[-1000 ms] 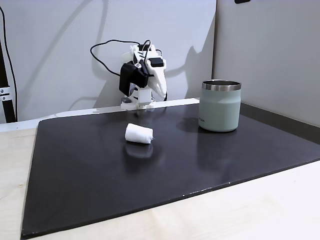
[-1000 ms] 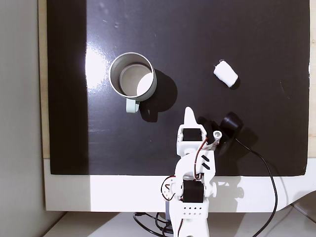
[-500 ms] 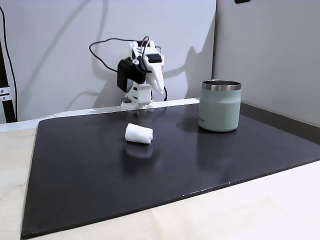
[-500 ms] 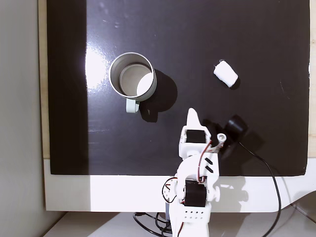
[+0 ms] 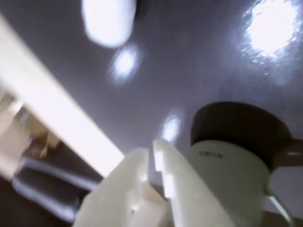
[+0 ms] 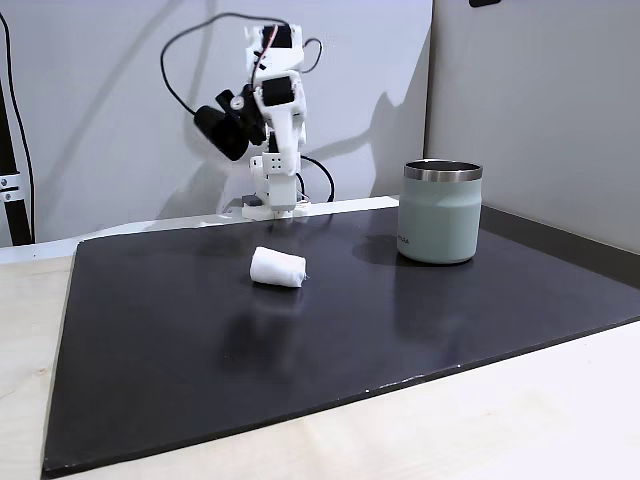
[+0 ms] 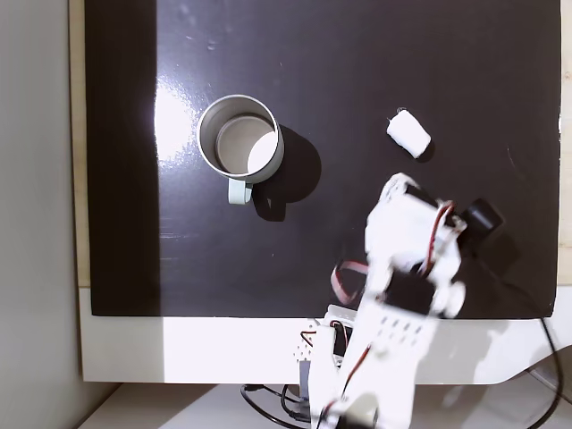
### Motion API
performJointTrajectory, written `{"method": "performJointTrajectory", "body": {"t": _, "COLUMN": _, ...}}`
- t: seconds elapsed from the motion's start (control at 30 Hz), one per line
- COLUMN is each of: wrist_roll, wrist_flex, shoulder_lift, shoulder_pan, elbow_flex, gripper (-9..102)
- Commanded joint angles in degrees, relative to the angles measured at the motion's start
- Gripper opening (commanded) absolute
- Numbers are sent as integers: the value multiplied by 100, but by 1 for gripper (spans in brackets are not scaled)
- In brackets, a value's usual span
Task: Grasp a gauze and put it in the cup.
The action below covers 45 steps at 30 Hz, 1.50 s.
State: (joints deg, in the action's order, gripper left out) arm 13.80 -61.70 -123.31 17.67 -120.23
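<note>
Gauze (image 7: 408,133) lies on its side on black mat, well right of cup (image 7: 239,135) in overhead-looking fixed view; hand (image 5: 154,156) raised near base, fingers nearly together, empty; gauze ahead of it.

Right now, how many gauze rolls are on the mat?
1. The gauze lies on its side on the black mat, left of the cup in the front fixed view and apart from it. Nothing suggests another is hidden.
</note>
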Motion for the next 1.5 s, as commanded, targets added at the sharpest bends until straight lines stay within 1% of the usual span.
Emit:
{"method": "performJointTrajectory", "body": {"t": 0.0, "wrist_roll": 88, "wrist_flex": -299, "shoulder_lift": 976, "shoulder_pan": 264, "elbow_flex": 1143, "gripper": 0}}
{"method": "performJointTrajectory", "body": {"t": 0.13, "wrist_roll": 79, "wrist_flex": -475, "shoulder_lift": 1652, "shoulder_pan": 334, "elbow_flex": 1670, "gripper": 0}}
{"method": "performJointTrajectory", "body": {"t": 0.3, "wrist_roll": 53, "wrist_flex": -1160, "shoulder_lift": 2593, "shoulder_pan": 237, "elbow_flex": 2698, "gripper": 0}}
{"method": "performJointTrajectory", "body": {"t": 0.37, "wrist_roll": 79, "wrist_flex": -1257, "shoulder_lift": 2874, "shoulder_pan": 237, "elbow_flex": 3006, "gripper": 5}}
{"method": "performJointTrajectory", "body": {"t": 0.5, "wrist_roll": -18, "wrist_flex": -1257, "shoulder_lift": 3173, "shoulder_pan": 114, "elbow_flex": 3270, "gripper": 19}}
{"method": "performJointTrajectory", "body": {"t": 0.57, "wrist_roll": -44, "wrist_flex": -1257, "shoulder_lift": 3296, "shoulder_pan": 44, "elbow_flex": 3313, "gripper": 25}}
{"method": "performJointTrajectory", "body": {"t": 0.8, "wrist_roll": -26, "wrist_flex": -1345, "shoulder_lift": 4254, "shoulder_pan": 53, "elbow_flex": 3902, "gripper": 33}}
{"method": "performJointTrajectory", "body": {"t": 1.1, "wrist_roll": -123, "wrist_flex": -1274, "shoulder_lift": 5581, "shoulder_pan": 246, "elbow_flex": 4518, "gripper": 36}}
{"method": "performJointTrajectory", "body": {"t": 1.47, "wrist_roll": -237, "wrist_flex": -1362, "shoulder_lift": 6803, "shoulder_pan": 431, "elbow_flex": 5353, "gripper": 34}}
